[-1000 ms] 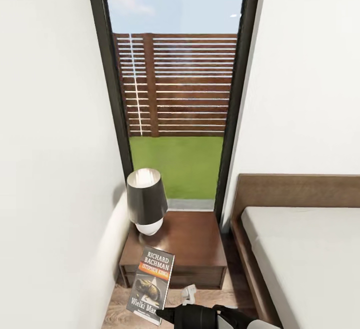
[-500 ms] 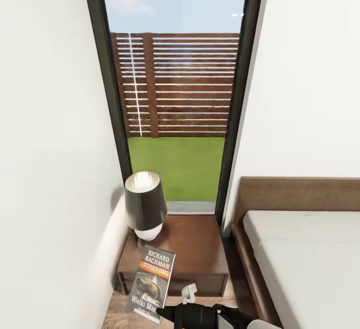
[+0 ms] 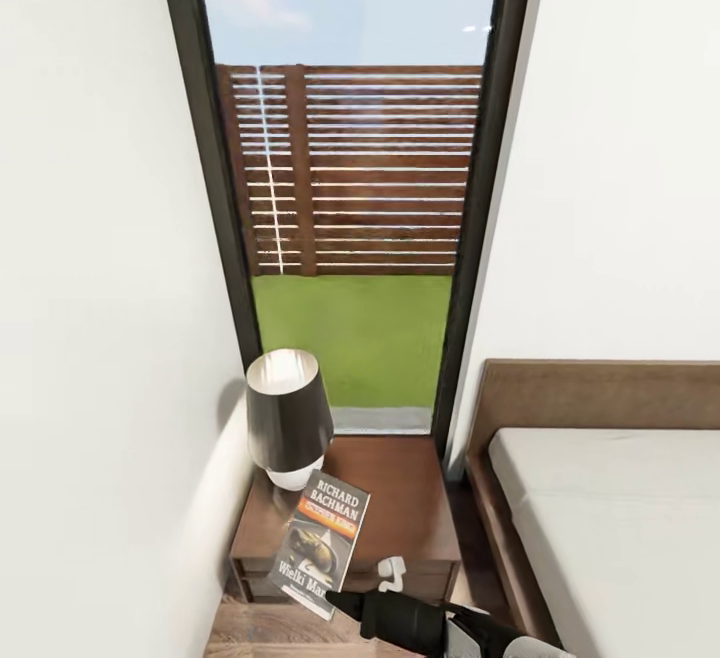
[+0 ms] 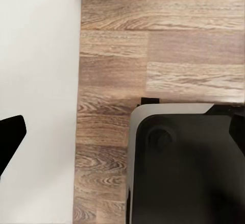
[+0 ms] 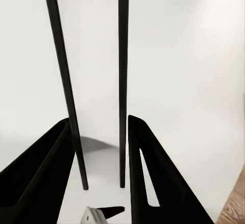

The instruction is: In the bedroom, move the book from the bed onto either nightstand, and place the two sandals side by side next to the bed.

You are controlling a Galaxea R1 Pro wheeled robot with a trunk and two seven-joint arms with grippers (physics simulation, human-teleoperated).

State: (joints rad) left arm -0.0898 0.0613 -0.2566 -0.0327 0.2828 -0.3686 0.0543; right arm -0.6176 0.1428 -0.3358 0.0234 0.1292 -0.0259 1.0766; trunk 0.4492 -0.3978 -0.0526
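at the near edge of the head view the right arm [image 3: 420,626] is reaching in from the lower right, dark and rounded, and its fingers [image 3: 335,598] are clenching the lower corner of the book [image 3: 322,543]. the book is being held up tilted, cover facing the camera (white "richard bachman" lettering, an orange band, a greyish picture), and it is hanging over the front left part of the nightstand [image 3: 400,498]; whether it is touching the top i cannot tell. a small white piece [image 3: 390,570] is showing just beside the book, in front of the nightstand's drawer front. in the right wrist view the two dark fingers [image 5: 138,173] are standing close together, looking toward a white wall, with the book's two dark covers seen edge-on between them. in the left wrist view the camera is looking down at the plank floor [image 4: 132,45], a white wall strip beside it and a dark part of the robot's base [image 4: 189,168]; one black fingertip [image 4: 10,137] is showing at the left edge and one at the right, and those fingers are set wide apart. further back a lamp [image 3: 288,416] with a dark shade is standing on the nightstand's rear left corner. to the right the bed [image 3: 620,518] is lying beside the nightstand, its brown headboard against the wall. beyond, a tall black-framed window [image 3: 350,188] is showing grass, a slatted fence and sky.
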